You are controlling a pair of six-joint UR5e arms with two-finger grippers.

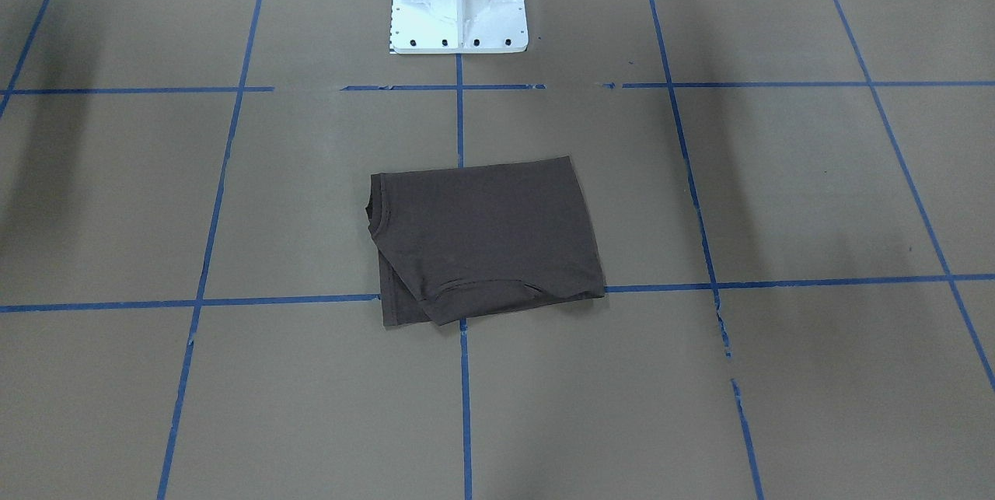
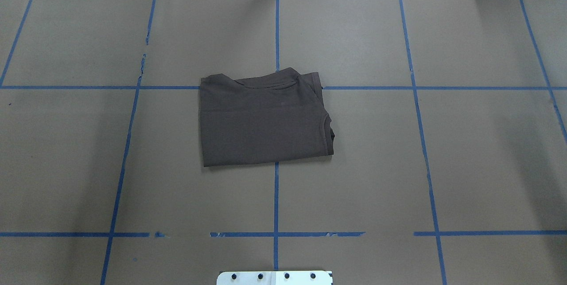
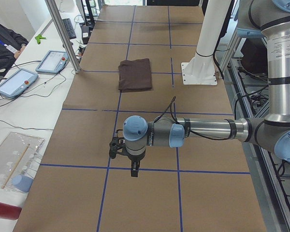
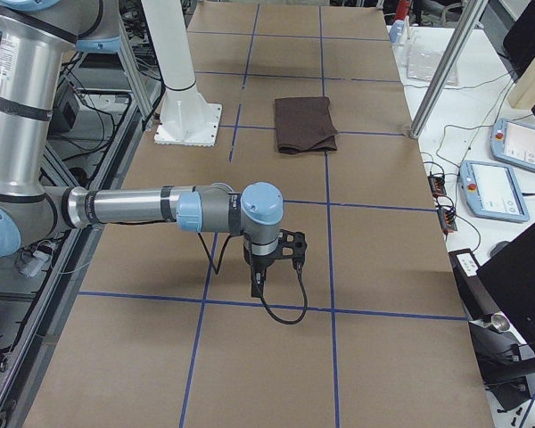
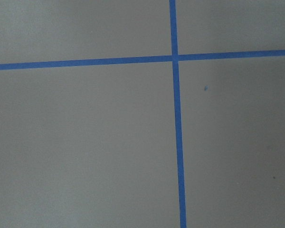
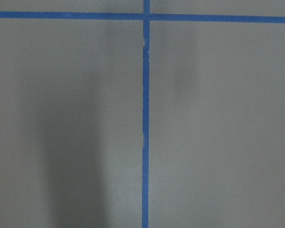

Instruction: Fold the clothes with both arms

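Note:
The dark brown T-shirt (image 1: 486,239) lies folded into a compact rectangle at the table's middle, collar away from the robot. It also shows in the exterior left view (image 3: 135,75) and the exterior right view (image 4: 305,123). My left gripper (image 3: 134,169) hangs over bare paper near the table's left end, far from the shirt. My right gripper (image 4: 257,283) hangs over bare paper near the right end. I cannot tell whether either is open or shut. Both wrist views show only brown paper and blue tape.
Brown paper with a blue tape grid (image 2: 276,196) covers the table. The white base pedestal (image 1: 459,10) stands at the robot's edge. Teach pendants (image 3: 52,61) (image 4: 520,143) and metal posts (image 3: 63,34) (image 4: 446,67) stand along the far side.

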